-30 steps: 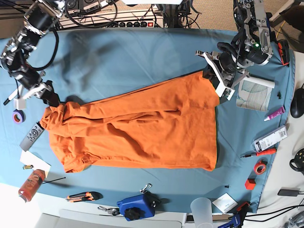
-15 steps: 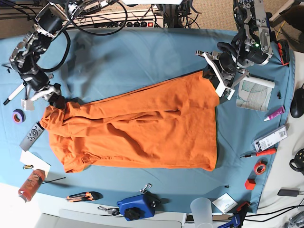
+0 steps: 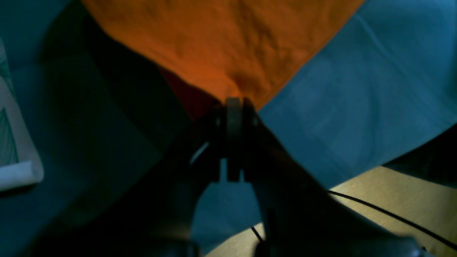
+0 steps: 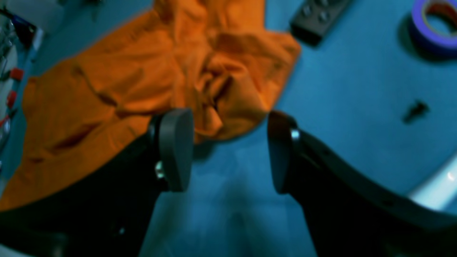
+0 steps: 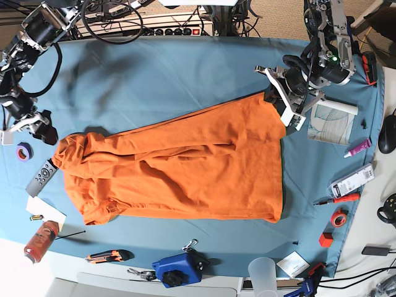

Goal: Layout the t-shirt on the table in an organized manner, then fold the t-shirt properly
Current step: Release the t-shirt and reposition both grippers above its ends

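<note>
Left tool [image 3: 234,107] pinching t-shirt [image 5: 185,170] corner

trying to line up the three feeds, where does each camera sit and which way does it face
Base: overhead, looking down on the table, the t-shirt and both arms.
Left wrist: behind the left gripper, low over the cloth, jaws shut on the t-shirt's corner.
Right wrist: behind the right gripper, looking down past its open fingers at the bunched end.
Shared: right wrist and base both show the remote and the purple tape roll.

Tan floor [image 5: 281,15] w/ cables [image 5: 179,25] behind.
</note>
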`<action>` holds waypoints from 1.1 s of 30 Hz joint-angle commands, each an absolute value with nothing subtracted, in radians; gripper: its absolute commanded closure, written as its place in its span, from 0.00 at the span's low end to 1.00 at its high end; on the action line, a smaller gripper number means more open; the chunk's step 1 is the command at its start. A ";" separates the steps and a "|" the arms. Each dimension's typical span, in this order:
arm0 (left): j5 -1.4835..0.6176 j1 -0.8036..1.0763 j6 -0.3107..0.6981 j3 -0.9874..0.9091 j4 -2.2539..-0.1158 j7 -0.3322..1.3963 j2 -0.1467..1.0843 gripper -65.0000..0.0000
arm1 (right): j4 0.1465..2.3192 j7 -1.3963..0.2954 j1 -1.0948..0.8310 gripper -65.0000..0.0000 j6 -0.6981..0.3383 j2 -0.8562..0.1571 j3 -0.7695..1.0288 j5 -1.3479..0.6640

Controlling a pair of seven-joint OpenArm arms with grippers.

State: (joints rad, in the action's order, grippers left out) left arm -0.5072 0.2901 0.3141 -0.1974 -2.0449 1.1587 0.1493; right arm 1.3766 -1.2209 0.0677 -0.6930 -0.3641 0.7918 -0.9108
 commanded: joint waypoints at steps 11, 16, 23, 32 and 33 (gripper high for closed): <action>-0.521 0.286 0.315 -0.199 -2.063 1.133 0.152 1.00 | 1.395 -0.998 0.082 0.49 -0.698 -0.256 0.738 -0.750; -0.524 0.285 0.319 -0.199 -2.063 1.130 0.153 1.00 | 1.395 -1.000 0.096 0.49 -0.698 -0.244 0.738 -0.747; -0.581 0.285 0.367 -0.199 -2.063 1.129 0.152 1.00 | 1.393 -0.989 0.121 0.49 -0.698 -0.244 0.738 -0.716; -0.581 0.285 0.367 -0.199 -2.063 1.128 0.153 1.00 | 1.392 -0.995 0.121 0.49 -0.698 -0.241 0.729 -0.713; -0.581 0.285 0.367 -0.199 -2.063 1.128 0.153 1.00 | 1.392 -0.995 0.122 0.49 -0.698 -0.241 0.718 -0.709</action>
